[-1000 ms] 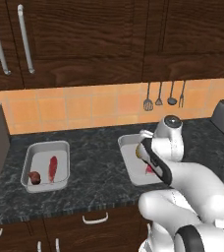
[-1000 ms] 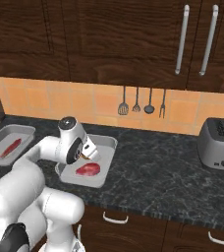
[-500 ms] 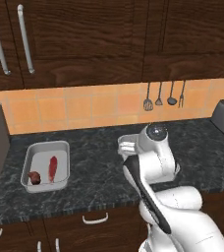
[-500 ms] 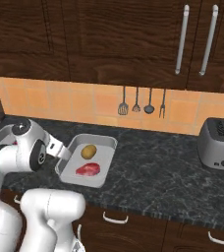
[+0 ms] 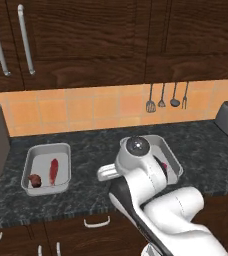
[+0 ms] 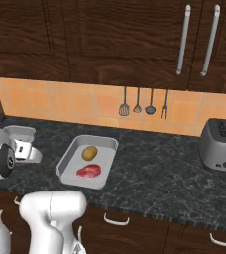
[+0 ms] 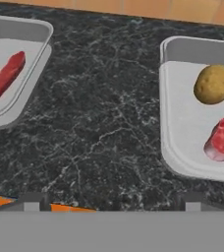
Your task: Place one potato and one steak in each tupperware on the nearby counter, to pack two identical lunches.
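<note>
With both trays (image 5: 46, 150) (image 6: 71, 158) filled, lift the gripper (image 7: 111, 204), fingers spread and empty, clear of the right tray toward 8–9 o'clock.

Dark wood cabinets (image 6: 85, 30) w/ silver handles (image 6: 183, 39) (vertical), orange tile backsplash (image 6: 75, 101), hung utensils (image 6: 142, 103).
</note>
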